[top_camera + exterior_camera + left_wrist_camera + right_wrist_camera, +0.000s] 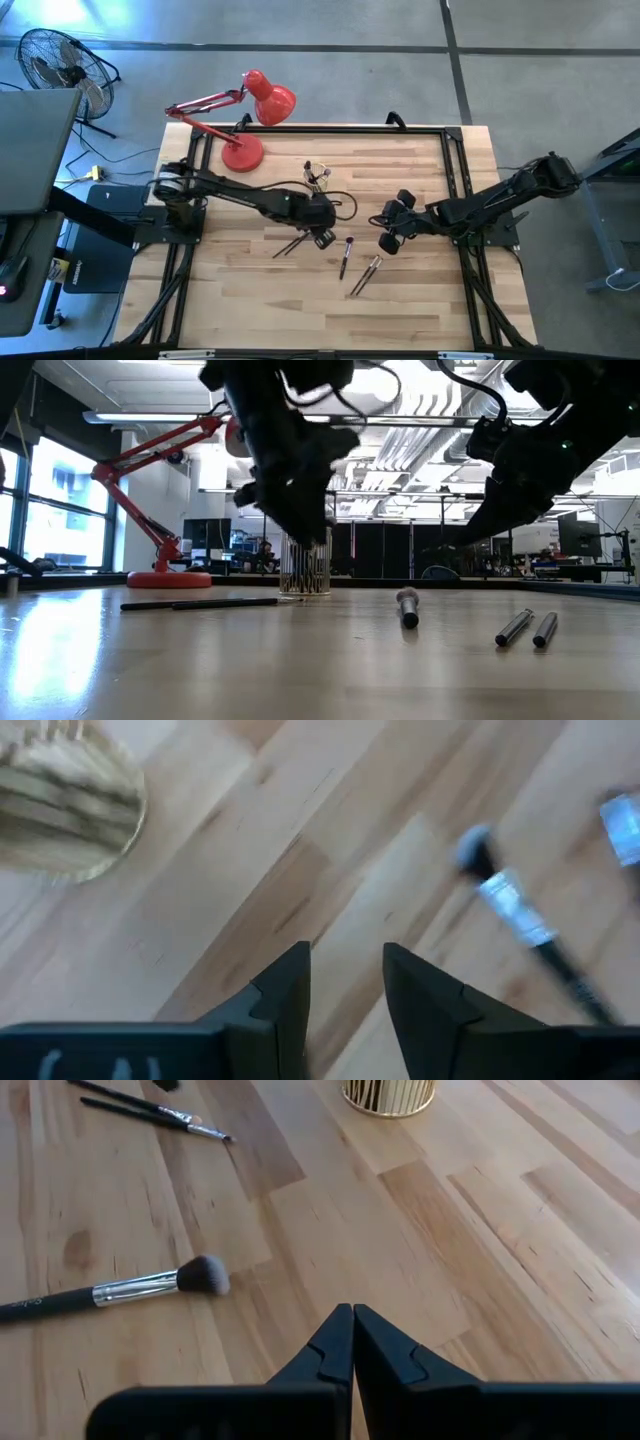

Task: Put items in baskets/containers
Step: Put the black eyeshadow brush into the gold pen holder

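A small see-through round cup (318, 182) (305, 570) (390, 1094) stands on its base at mid-table, with several brushes upright in it. More brushes lie flat on the wood: two thin dark ones (290, 243) (200, 603) (150, 1105), one with a fluffy tip (346, 256) (407, 607) (520, 915) (120, 1292), and a pair (366, 275) (528, 628). My left gripper (323, 240) (345, 990) hovers open above the wood between the thin pair and the fluffy brush, holding nothing. My right gripper (386, 243) (352, 1342) is shut and empty, right of the fluffy brush.
A red desk lamp (245, 120) (150, 510) stands at the table's far left, behind the cup. A black frame rail (455, 160) runs around the tabletop. Bare wood lies along the near edge. A floor fan (60, 60) stands off the table at far left.
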